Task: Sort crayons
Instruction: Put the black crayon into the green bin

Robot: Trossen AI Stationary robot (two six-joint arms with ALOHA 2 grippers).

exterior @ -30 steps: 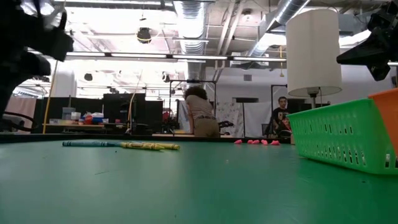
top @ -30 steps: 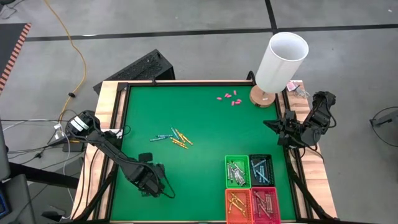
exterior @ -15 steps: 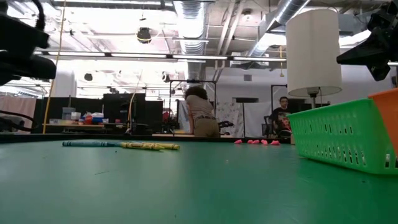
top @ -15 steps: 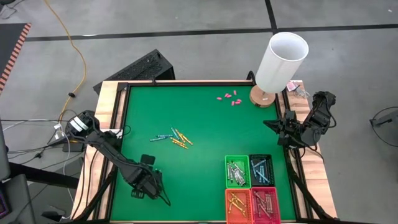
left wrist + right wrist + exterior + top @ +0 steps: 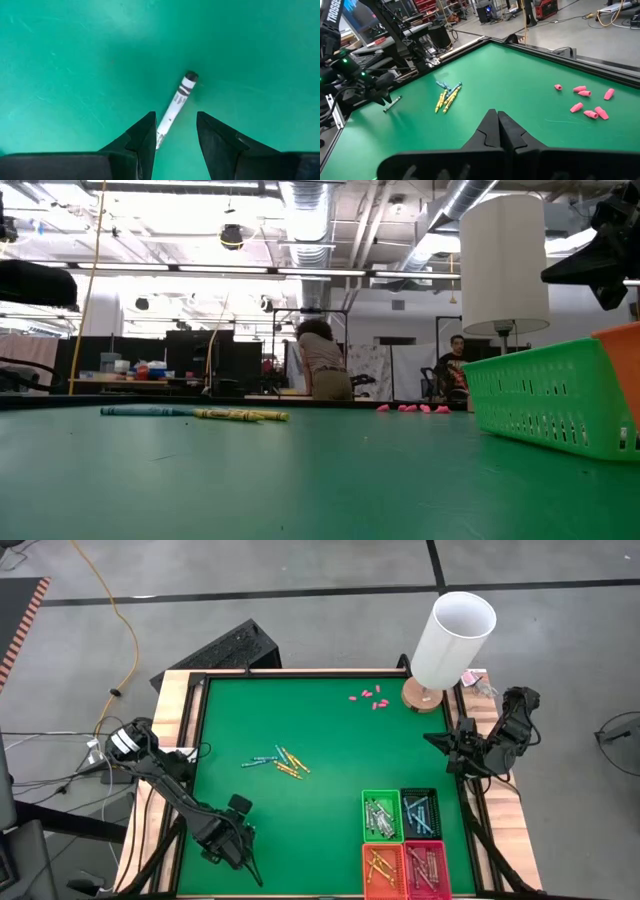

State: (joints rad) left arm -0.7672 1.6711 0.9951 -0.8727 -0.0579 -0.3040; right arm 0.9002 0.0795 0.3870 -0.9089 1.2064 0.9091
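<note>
A grey-white crayon (image 5: 180,97) with dark bands lies below the open fingers of my left gripper (image 5: 175,130), which points down above the table's near left part (image 5: 228,843). The right wrist view shows that crayon (image 5: 393,103) under the gripper. Several loose crayons (image 5: 276,761), light blue and yellow-orange, lie flat in a small heap at mid-table. My right gripper (image 5: 497,125) is shut on nothing and waits by the table's right edge (image 5: 452,748). My left gripper is part open above the grey-white crayon and does not hold it; one finger hides one end in the left wrist view. The fingers come from above, pointing down. The crayon lies flat on the table below the fingertips.
Four small baskets stand near the right front: green (image 5: 381,815), black (image 5: 420,812), orange (image 5: 383,867) and red (image 5: 426,867), each with crayons in it. Pink stubby pieces (image 5: 366,697) lie at the far side beside a white lamp (image 5: 455,635). People stand in the room beyond.
My left gripper has gone toward the table's left and near edges and has rolled about its own axis. The right arm has kept still.
</note>
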